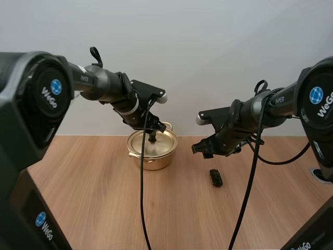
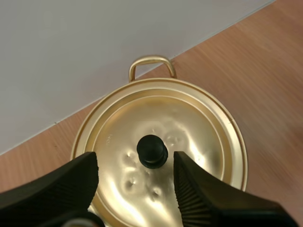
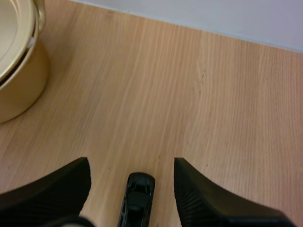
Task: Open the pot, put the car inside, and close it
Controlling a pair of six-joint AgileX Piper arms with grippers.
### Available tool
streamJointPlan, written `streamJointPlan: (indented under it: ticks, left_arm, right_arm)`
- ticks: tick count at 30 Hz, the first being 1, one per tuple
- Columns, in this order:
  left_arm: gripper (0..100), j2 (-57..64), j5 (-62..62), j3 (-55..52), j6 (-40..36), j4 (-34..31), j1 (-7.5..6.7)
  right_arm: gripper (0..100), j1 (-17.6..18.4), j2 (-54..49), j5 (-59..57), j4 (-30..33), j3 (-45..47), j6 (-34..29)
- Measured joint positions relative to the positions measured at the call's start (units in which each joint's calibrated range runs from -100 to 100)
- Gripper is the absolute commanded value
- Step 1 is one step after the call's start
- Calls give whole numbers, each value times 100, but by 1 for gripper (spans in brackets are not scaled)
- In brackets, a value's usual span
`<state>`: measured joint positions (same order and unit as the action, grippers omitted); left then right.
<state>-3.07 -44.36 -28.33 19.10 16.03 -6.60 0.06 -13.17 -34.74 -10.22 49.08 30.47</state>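
Pot [image 1: 151, 159], gold-coloured and shiny, stands on the wooden surface [image 1: 93, 198] toward the far edge, close to the pale wall [image 1: 218, 47]. Its lid [image 2: 189, 118] is seated on it, slightly dented near the middle, with a black knob [image 2: 152, 151] standing up at the centre. One loop handle [image 2: 151, 64] of the pot points toward the wall.

The left pincer [image 1: 152, 131] hangs at a slant over the lid. In the left wrist view its two fingers [image 2: 208, 198] stand wide apart, ribbed inner faces turned to each other, one on either side of the knob, with lid showing between each finger and the knob. It has hold of nothing. Whether the tips touch the lid I cannot tell.

A small dark car [image 1: 216, 178] lies on the surface to the right of the pot, well apart from it, its length running roughly toward and away from the arms' bases.

The right pincer [image 3: 131, 165] hovers above the surface, over the car and a little to its pot side in the high view. Its fingers are spread wide as well and are empty. In the right wrist view the car lies on the wood in line with the gap between them, touched by neither, and the pot's side and rim show off to one side.
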Motion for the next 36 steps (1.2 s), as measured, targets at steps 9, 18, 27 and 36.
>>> streamJointPlan:
  ticks: [9,18,27,36]
  left_arm:
    - [79,-883,-85,149,374,506,-8]
    - [78,-909,106,272,506,658,-8]
    - [77,-908,482,272,506,763,-8]
    - [71,-896,494,336,506,894,-8]
  right_arm:
    - [85,0,0,-183,-14,0,0]
    - [85,0,0,-216,-14,0,0]
    - [85,0,0,-216,-14,0,0]
    - [85,0,0,-216,-14,0,0]
